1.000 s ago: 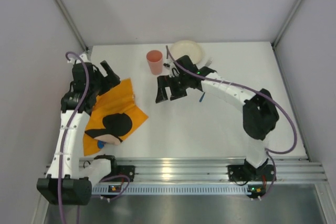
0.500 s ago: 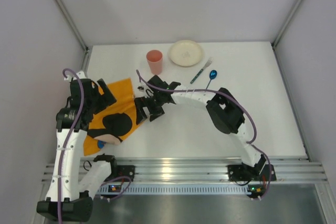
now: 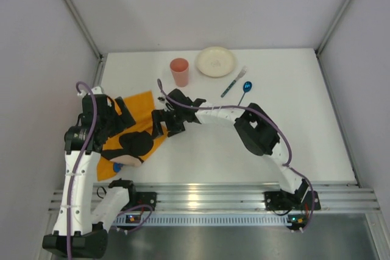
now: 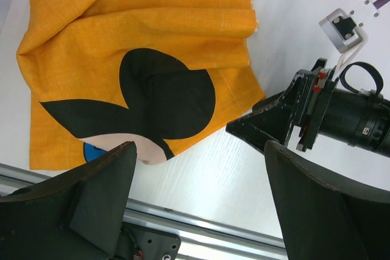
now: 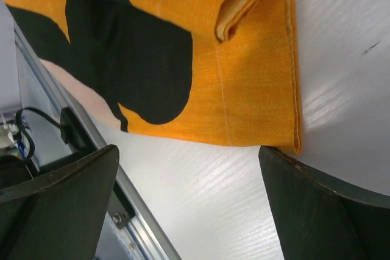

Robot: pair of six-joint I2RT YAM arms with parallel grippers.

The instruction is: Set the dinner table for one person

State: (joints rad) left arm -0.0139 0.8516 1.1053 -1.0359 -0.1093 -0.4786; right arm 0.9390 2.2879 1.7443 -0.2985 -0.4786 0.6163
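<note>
On the left, the left gripper hangs over the far-left part of the orange mat, fingers spread wide, nothing between them. The mat lies rumpled on the near-left of the dinner table, with creases across it and one corner folded back on itself. It looks like thin, soft, light cloth, so it should drape and bunch rather than slide as a sheet. A pinch on a hemmed edge or corner looks the best hold, one claw per side, so it can be drawn flat.

Moving right, the right gripper sits at the mat's right hem, also splayed open and empty, fingertips close above the white top.

At the far edge stand a pink cup and a pale plate, then a fork and a blue spoon. These are rigid, and the low-lying cutlery looks fiddly to pick off the smooth surface.
</note>
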